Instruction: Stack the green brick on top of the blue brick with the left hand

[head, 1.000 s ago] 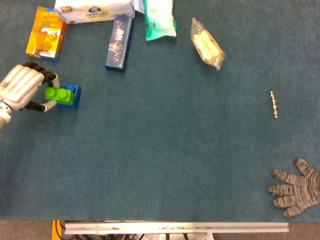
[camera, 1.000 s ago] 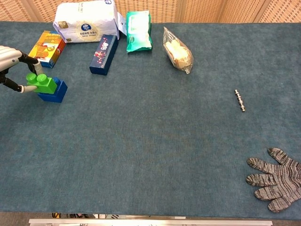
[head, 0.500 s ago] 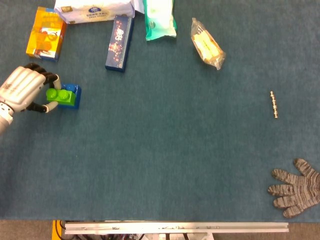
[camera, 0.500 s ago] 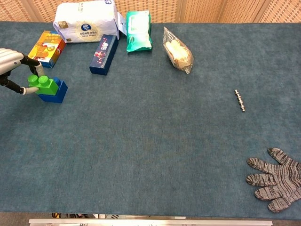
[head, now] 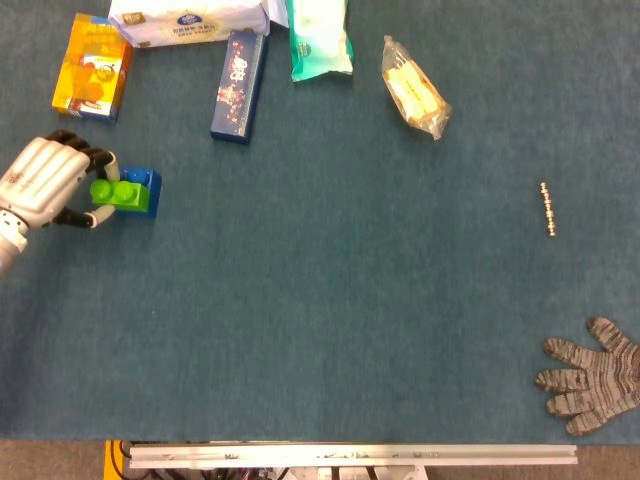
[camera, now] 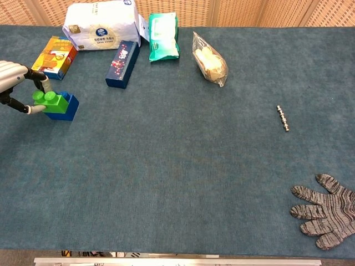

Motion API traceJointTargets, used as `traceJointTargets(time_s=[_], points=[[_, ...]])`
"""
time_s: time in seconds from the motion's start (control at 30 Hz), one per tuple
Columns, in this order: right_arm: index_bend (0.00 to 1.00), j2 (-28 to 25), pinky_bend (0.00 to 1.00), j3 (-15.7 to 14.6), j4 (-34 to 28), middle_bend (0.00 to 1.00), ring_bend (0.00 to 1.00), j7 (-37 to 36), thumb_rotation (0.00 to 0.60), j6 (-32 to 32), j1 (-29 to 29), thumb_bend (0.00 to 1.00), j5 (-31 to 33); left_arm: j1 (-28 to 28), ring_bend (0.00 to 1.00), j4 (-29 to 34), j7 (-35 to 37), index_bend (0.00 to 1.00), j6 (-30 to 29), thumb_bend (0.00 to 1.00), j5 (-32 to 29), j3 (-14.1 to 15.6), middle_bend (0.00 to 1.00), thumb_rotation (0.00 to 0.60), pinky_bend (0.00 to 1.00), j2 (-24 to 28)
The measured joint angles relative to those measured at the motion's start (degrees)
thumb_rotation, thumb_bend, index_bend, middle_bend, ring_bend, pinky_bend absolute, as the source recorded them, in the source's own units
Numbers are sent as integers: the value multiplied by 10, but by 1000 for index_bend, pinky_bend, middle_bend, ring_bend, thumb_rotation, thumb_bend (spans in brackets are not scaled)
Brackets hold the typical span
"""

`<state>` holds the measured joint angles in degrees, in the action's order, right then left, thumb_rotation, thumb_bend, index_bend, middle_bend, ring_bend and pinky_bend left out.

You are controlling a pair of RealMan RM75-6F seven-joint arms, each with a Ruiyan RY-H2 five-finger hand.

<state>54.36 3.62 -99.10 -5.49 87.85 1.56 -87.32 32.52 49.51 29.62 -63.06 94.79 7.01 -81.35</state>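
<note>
The green brick (head: pixel 116 193) (camera: pixel 48 101) sits on top of the blue brick (head: pixel 147 188) (camera: pixel 66 107) at the left side of the table, overhanging its left end. My left hand (head: pixel 45 181) (camera: pixel 12 79) pinches the green brick's left end between thumb and fingers. My right hand shows in neither view.
At the back left lie an orange box (head: pixel 92 66), a white tissue pack (head: pixel 190 22), a dark blue box (head: pixel 238 84), a green wipes pack (head: pixel 320 38) and a snack bag (head: pixel 414 90). A small metal bolt (head: pixel 547 208) and a grey glove (head: pixel 592 375) lie at the right.
The left hand has lowered the green brick and drawn it slightly left, so it now lies lower on the blue brick. The hand still holds it.
</note>
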Motion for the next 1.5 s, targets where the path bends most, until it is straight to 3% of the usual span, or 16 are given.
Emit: traceJointTargets(time_s=[0.37,0.7,1.0,1.2,1.5], points=[[389,0,277,0,1,467,292,-1,600,1,-1,233,0,-3,368,-4,-2,521,-1,293,-2,0,486,600,251,-6],[390,0,277,0,4,467,292,-5,600,2,-1,233,0,-7,332,21,-15,294,-5,293,-13,-9,355,600,251,7],[390,1,277,1,9,467,292,-11,600,2,-2,233,0,-11,306,59,-32,260,-4,293,-25,-17,304,600,251,30],[389,1,277,1,15,467,292,-17,600,4,-4,233,1,-22,306,96,-47,260,-22,293,-42,-32,311,600,251,46],[390,0,277,0,19,467,292,-13,600,-10,-1,233,11,-70,306,208,-126,261,-85,293,-88,-61,313,600,251,74]])
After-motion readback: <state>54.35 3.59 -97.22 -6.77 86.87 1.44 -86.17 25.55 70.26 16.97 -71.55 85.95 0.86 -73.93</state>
